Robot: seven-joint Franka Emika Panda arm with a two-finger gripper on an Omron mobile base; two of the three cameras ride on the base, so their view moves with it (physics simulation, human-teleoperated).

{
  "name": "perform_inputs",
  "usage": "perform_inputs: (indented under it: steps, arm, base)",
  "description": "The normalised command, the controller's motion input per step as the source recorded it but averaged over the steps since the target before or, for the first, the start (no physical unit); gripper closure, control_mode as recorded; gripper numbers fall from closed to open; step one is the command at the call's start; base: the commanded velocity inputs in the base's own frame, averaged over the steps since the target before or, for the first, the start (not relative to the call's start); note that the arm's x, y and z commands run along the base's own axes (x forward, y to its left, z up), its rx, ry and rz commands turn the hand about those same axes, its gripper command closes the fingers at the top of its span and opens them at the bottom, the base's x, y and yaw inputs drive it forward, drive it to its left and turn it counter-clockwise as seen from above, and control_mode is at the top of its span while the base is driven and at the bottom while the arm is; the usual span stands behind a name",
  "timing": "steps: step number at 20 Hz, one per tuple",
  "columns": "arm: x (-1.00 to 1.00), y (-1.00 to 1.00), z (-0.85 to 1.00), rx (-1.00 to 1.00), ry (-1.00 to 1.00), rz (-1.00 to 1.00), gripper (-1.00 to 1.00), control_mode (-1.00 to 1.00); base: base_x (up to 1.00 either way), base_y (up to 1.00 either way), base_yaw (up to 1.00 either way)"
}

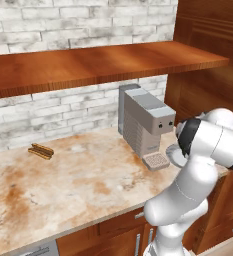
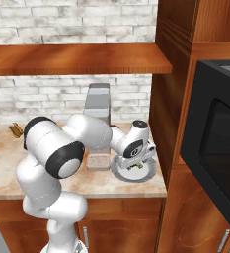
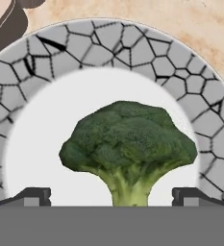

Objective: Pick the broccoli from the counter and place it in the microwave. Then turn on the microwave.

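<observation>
I have the gripper point(image 3: 111, 198) low over the grey plate point(image 3: 46, 57), jaws spread wide and holding nothing. The broccoli point(image 3: 128, 144) lies on the plate with its stem between the fingertips. No grasp yet; loading and starting the microwave point(image 2: 217, 143) remain.

No readable text, labels, brands or numbers anywhere

Lighting: even, bright, rendered; no glare. Soft shadow under wooden shelf point(image 1: 103, 65) on brick wall point(image 1: 63, 107). Focus: sharp throughout; broccoli point(image 3: 128, 146) texture slightly soft close up.
</observation>
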Motion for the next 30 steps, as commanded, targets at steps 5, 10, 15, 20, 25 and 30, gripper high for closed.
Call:
perform_inputs:
  steps: [5, 10, 15, 20, 25, 30]
  arm:
    - [0.14, -0.03, -0.11, 0.00, 0.04, 0.03, -1.00, -1.00]
    - [0.17, -0.02, -0.14, 0.00, 0.07, 0.03, -1.00, -1.00]
    - [0.10, 0.00, -0.12, 0.00, 0.08, 0.02, 1.00, -1.00]
    - [0.00, 0.00, -0.02, 0.02, 0.02, 0.00, 1.00, -1.00]
    - [-0.12, 0.00, 0.00, 0.10, -0.01, 0.00, 1.00, -1.00]
    - [-0.48, 0.00, 0.28, 0.08, -0.09, 0.01, 1.00, -1.00]
  base:
    - [0.00, 0.00, 0.00]
    - [0.00, 0.00, 0.00]
    - [0.00, 0.00, 0.00]
    - [0.00, 0.00, 0.00]
    - [0.00, 0.00, 0.00]
    - [0.00, 0.00, 0.00]
